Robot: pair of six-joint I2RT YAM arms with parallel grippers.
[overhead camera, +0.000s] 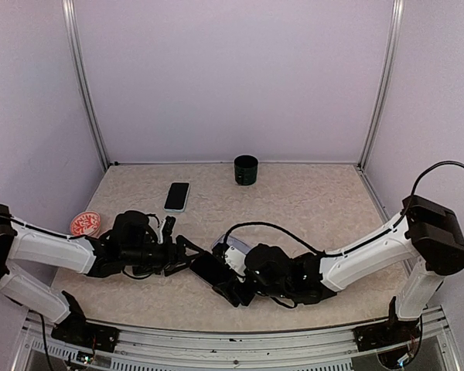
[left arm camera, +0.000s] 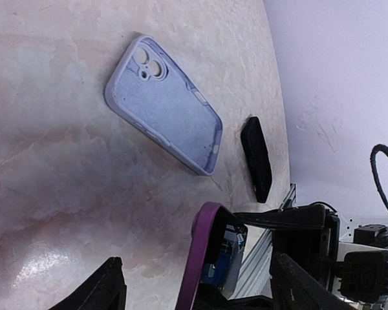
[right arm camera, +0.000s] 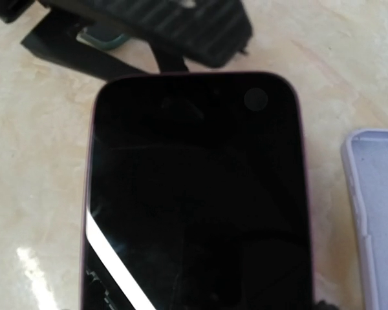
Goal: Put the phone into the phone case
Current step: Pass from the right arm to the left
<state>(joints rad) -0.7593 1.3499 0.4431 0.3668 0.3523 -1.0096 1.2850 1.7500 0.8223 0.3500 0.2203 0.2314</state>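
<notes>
currently we see the right gripper (overhead camera: 230, 287) clamped across the phone (right arm camera: 194, 200), holding it tilted up on edge over the table (overhead camera: 309, 193). its dark screen faces the right wrist camera and its purple rim shows all round. the left gripper (overhead camera: 184, 259) faces it from the other side. its fingers (left arm camera: 107, 287) are spread wide on either side of the phone's edge and, as far as we can tell, do not touch it. the lavender phone case (left arm camera: 165, 106) lies open side up on the table just beside the phone. farther back we find a pale phone (overhead camera: 177, 196) lying flat, a black cup (overhead camera: 246, 170) near the rear wall, and a red-and-white disc (overhead camera: 85, 224) by the left arm.
</notes>
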